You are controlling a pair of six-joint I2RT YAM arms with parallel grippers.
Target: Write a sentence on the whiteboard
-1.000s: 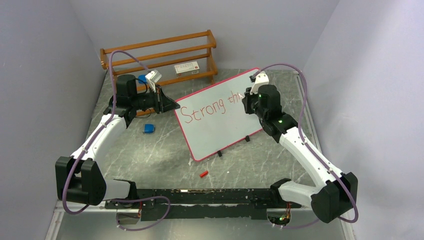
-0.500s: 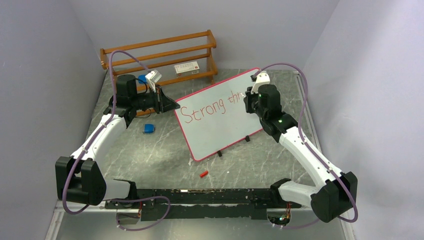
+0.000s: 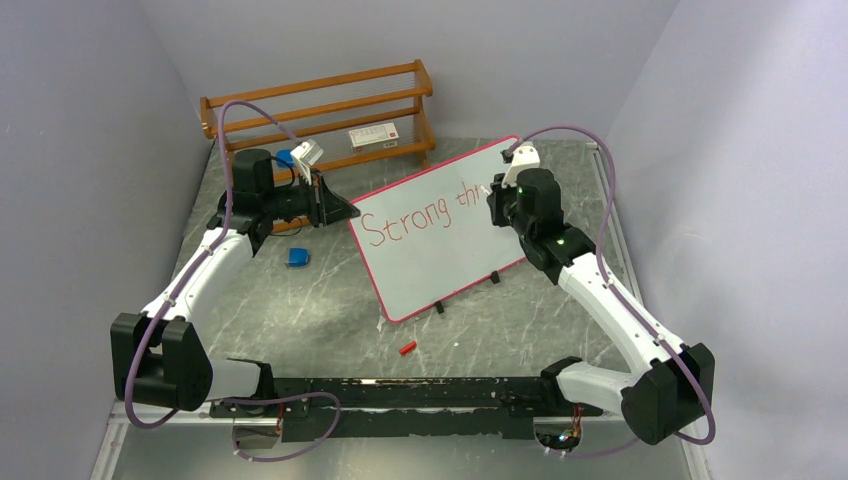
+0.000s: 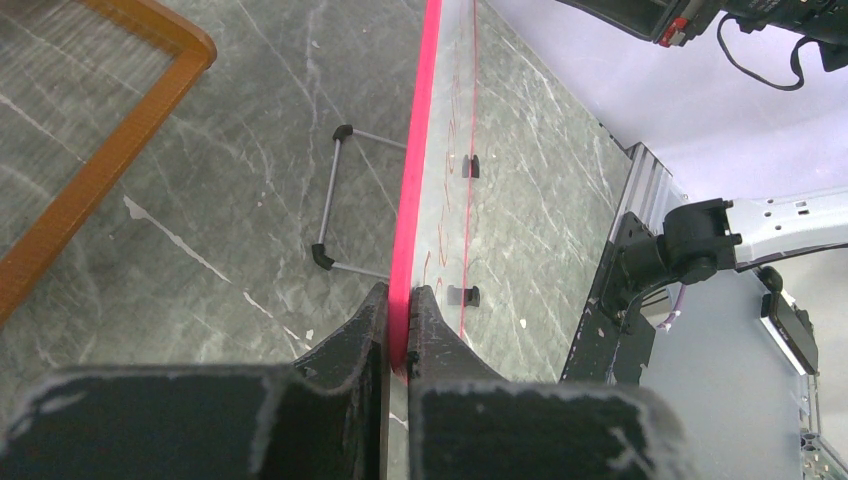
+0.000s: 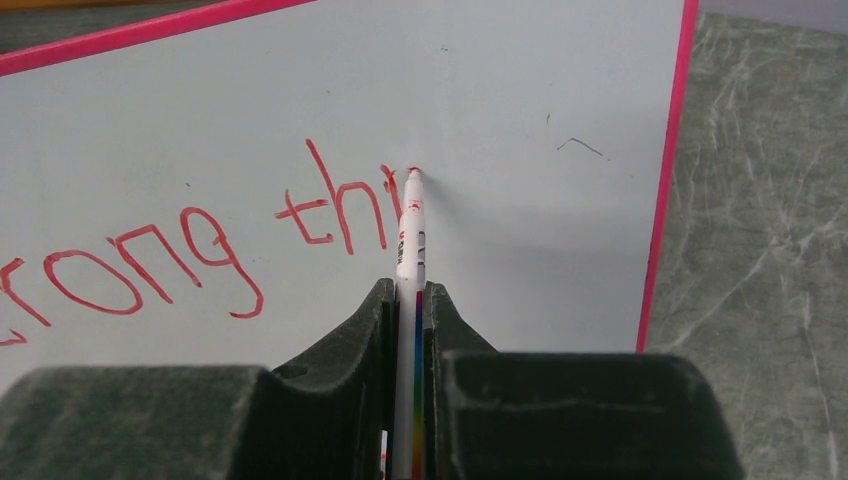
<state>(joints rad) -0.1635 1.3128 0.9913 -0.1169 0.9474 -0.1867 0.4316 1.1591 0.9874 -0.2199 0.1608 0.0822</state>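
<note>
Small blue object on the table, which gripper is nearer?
Left. The left gripper clamps the whiteboard's edge just beyond the blue object; the right gripper holds a marker far across it.

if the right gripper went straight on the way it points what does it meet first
The whiteboard: the right gripper aims its marker at the white face, tip at or nearly on it, beside the red lettering.

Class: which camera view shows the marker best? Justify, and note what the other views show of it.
Right wrist view: the marker fills the centre, clamped in the right gripper, tip on the whiteboard. Top external hides it behind the right arm; left wrist shows the whiteboard edge-on, marker not discernible.
</note>
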